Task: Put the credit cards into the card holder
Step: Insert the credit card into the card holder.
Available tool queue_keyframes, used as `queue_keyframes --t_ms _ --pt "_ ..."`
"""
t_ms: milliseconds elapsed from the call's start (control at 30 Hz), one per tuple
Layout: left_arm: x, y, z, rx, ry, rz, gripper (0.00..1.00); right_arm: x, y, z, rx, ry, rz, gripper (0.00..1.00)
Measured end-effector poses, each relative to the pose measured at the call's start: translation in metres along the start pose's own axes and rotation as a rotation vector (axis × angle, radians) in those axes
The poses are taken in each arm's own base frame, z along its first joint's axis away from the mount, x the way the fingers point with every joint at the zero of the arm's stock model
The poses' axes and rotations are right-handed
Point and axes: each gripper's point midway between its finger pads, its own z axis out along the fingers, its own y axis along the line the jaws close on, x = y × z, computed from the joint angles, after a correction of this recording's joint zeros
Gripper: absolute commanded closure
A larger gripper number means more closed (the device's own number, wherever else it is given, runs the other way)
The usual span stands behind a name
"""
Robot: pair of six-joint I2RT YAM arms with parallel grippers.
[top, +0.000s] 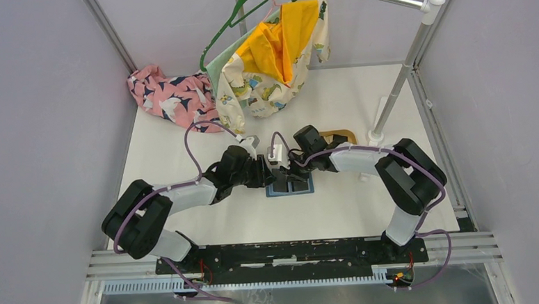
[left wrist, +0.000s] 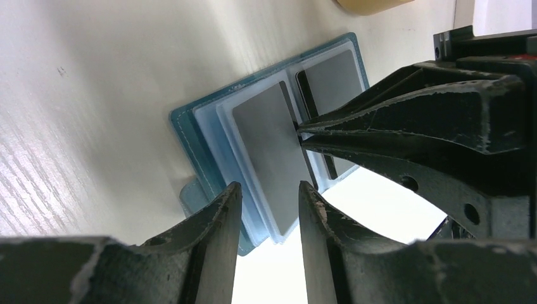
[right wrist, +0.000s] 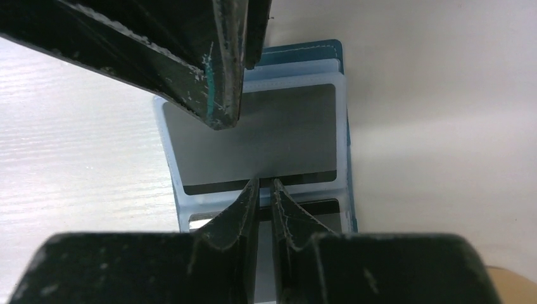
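Note:
The teal card holder [top: 291,187] lies open on the table between both arms. Its clear sleeves [left wrist: 212,126] hold a grey credit card [left wrist: 269,145] partly inside the near one, and a second card [left wrist: 332,79] in the far one. My left gripper [left wrist: 269,193] is open, its fingers either side of that card's near end and the sleeve edge. My right gripper [right wrist: 265,183] is nearly shut, with its tips against the dark-striped edge of the grey card [right wrist: 253,130] and nothing between them. The second card [right wrist: 316,209] shows just beneath its fingers [right wrist: 240,209].
A tan wooden tray [top: 339,136] sits right behind the holder. At the back lie a pink patterned cloth [top: 166,95] and a garment on a green hanger [top: 275,47]. A rack pole [top: 396,96] stands at the right.

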Motion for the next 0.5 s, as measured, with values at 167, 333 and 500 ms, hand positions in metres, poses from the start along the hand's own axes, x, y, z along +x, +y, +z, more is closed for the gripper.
queue_keyframes --t_ms 167,333,500 --pt "-0.0008 -0.0015 0.0018 0.011 -0.003 0.002 0.52 0.0033 -0.001 0.0016 -0.004 0.015 -0.006 0.84" --pt "0.0014 -0.0036 0.0049 0.027 0.006 -0.01 0.5 0.0037 -0.0016 0.0029 -0.011 0.022 -0.007 0.84" --pt "0.0005 -0.0042 0.0052 0.029 0.003 -0.016 0.5 0.0035 -0.0019 0.0032 -0.014 0.024 -0.009 0.84"
